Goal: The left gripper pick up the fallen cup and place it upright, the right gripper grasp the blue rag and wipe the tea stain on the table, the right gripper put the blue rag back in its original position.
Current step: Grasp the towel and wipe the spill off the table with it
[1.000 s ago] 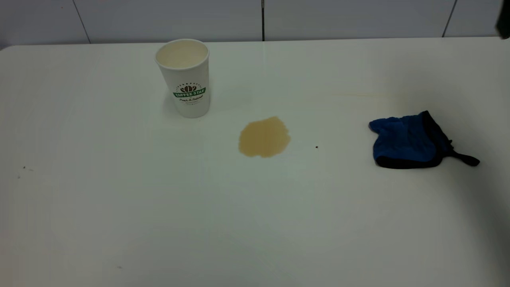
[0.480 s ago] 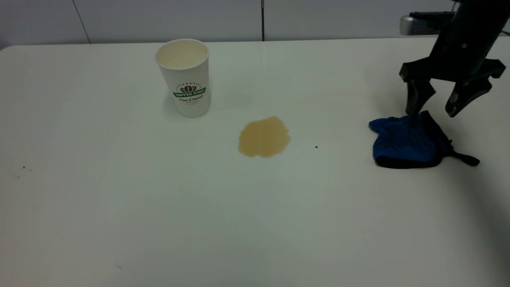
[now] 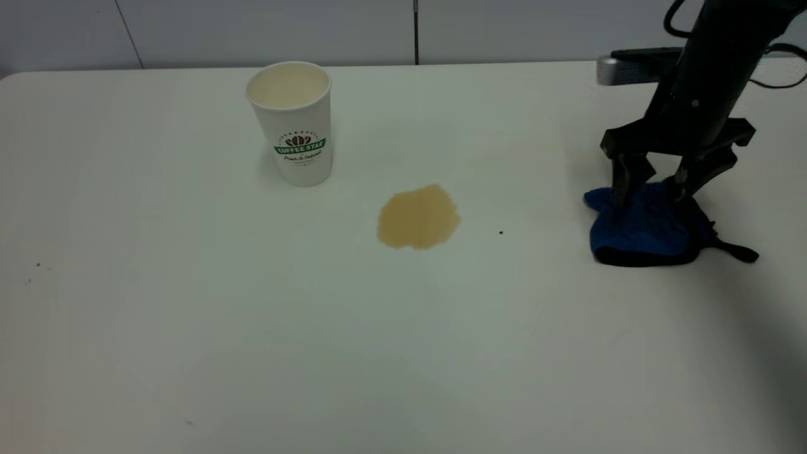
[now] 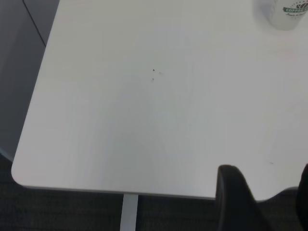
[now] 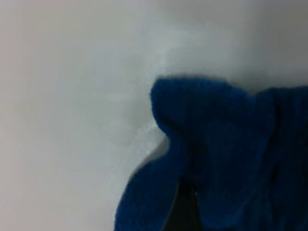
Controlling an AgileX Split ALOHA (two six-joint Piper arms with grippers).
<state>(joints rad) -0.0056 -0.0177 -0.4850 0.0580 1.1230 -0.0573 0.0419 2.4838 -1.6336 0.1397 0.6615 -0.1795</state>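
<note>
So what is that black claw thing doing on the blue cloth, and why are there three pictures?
The black claw is the right tool of a robot arm, a kind of hand with two fingers. It is open, with its fingers pressed down onto the blue rag, but it has not closed on it yet.

The big picture looks at the white table from outside. On it stand the cup, upright, and a brown tea stain the rag should wipe.

The other two pictures come from cameras on each arm's wrist. The right one sees the rag very close. The left one shows the left tool, waiting beyond the table's edge and holding nothing.
</note>
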